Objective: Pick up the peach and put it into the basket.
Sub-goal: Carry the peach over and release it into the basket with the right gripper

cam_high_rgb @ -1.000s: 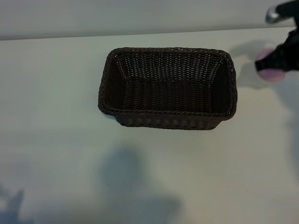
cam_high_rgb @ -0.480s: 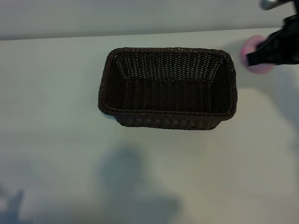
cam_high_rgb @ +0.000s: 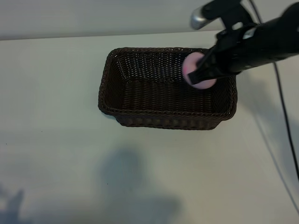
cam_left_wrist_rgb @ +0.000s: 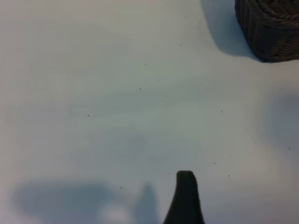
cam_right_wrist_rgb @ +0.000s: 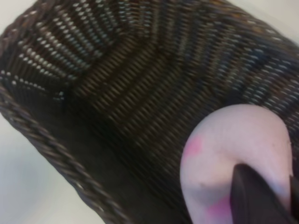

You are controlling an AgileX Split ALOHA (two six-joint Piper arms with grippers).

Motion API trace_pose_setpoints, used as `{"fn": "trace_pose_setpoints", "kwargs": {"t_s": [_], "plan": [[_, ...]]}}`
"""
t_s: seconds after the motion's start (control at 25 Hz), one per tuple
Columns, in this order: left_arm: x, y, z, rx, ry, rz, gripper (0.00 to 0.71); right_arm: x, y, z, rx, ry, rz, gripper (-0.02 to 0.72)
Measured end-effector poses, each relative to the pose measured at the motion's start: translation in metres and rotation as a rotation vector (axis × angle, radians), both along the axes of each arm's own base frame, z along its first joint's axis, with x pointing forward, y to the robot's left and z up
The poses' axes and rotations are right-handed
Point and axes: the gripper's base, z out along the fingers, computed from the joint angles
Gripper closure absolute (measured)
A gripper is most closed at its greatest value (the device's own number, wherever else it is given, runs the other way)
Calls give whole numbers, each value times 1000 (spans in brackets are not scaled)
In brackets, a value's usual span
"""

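Note:
The pink peach hangs just above the right end of the dark-brown woven basket, inside its rim. My right gripper is shut on the peach and reaches in from the far right. In the right wrist view the peach fills the lower corner, with a dark finger across it and the basket's weave below. In the left wrist view one dark finger of the open left gripper hovers over bare table, with nothing by it, and a basket corner shows far off.
The basket stands in the middle of a pale table. A black cable trails down the right side from the right arm. The table's far edge runs just behind the basket. The left arm is outside the exterior view.
My right gripper has carried the peach leftwards from beyond the basket's right end to over the basket's right part. The basket has not moved.

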Motion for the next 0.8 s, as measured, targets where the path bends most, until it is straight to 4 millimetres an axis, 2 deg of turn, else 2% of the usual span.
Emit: {"fn": "trace_pose_setpoints", "kwargs": {"t_s": [0.4, 0.48, 0.6, 0.72, 0.8], "plan": [[0, 0, 0, 0, 0, 0, 120, 33, 16, -55, -53, 140, 13, 658], [0, 0, 0, 0, 0, 0, 120, 35, 18, -58, -63, 168, 27, 658], [0, 0, 0, 0, 0, 0, 120, 39, 21, -52, -71, 184, 49, 644], [0, 0, 0, 0, 0, 0, 120, 43, 23, -42, -58, 181, 51, 565], [0, 0, 0, 0, 0, 0, 120, 44, 24, -38, -53, 180, 51, 456]]}}
